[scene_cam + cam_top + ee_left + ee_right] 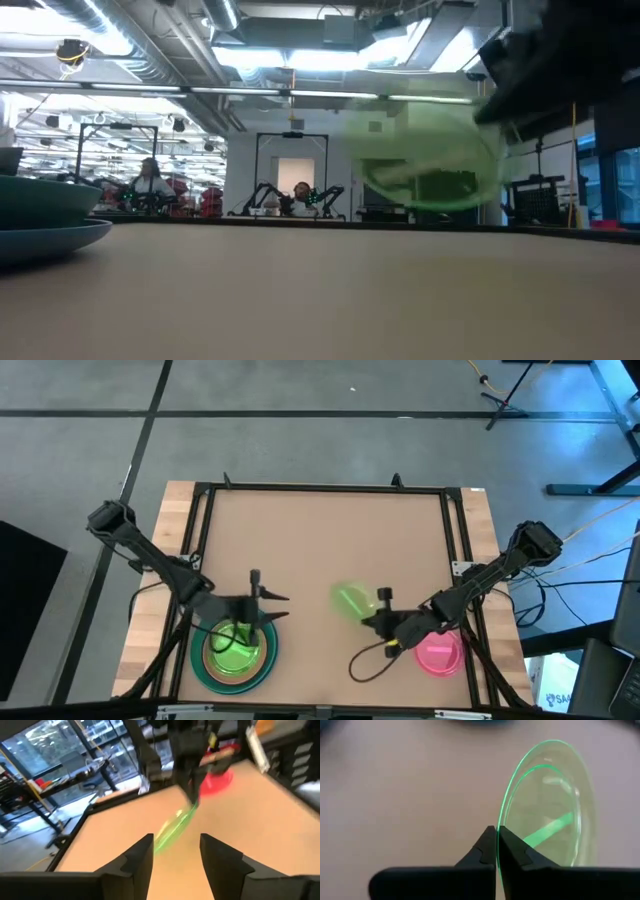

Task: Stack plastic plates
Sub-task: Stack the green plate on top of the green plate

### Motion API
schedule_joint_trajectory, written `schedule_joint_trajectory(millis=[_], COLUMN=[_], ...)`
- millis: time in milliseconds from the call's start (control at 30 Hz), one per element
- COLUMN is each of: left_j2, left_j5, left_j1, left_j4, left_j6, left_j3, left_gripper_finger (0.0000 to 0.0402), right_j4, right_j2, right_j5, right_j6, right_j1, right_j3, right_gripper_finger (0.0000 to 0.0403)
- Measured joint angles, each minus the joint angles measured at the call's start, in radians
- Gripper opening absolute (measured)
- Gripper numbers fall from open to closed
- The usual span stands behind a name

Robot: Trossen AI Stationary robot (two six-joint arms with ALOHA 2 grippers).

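Observation:
A stack of plates sits near the table's near-left edge: a large teal rim outermost, a peach one inside it, translucent green on top. My left gripper hovers open over the stack's far right side, touching nothing; its fingers frame the table. My right gripper is shut on a small translucent green plate, carried in the air near the table's middle. A small pink plate lies flat on the table under my right arm. The black plate is hidden. My right gripper pinches the green plate by its rim between the two fingers, at the edge nearest the wrist. The fingers come slanting down from the table's right. The plate stands on edge, tilted, and is lifted clear of the table.
The large stacked plates show at the low view's left edge. A black cable loops in the air from my right gripper. A black frame rims the tabletop. People sit far behind the table in the room.

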Motion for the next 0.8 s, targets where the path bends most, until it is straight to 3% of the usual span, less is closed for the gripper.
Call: schedule_joint_trajectory(millis=[200,467,667,800], left_j2=[0.106,0.229,0.300,0.321], left_j5=[0.038,0.165,0.260,0.271], left_j1=[0.034,0.094,0.132,0.147], left_j4=[0.041,0.179,0.239,0.254], left_j6=[0.048,0.158,0.160,0.160], left_j3=[0.000,0.000,0.000,0.000], left_gripper_finger=[0.0157,0.0157,0.0157,0.0157], right_j4=[0.202,0.292,0.365,0.373], right_j2=[0.000,0.038,0.089,0.105], right_j5=[-0.043,-0.201,-0.225,-0.243], right_j6=[-0.107,-0.117,-0.175,-0.194], right_j1=[-0.006,-0.057,-0.066,-0.065], right_j3=[0.001,0.002,0.010,0.034], right_gripper_finger=[0.0001,0.0001,0.0000,0.0000])
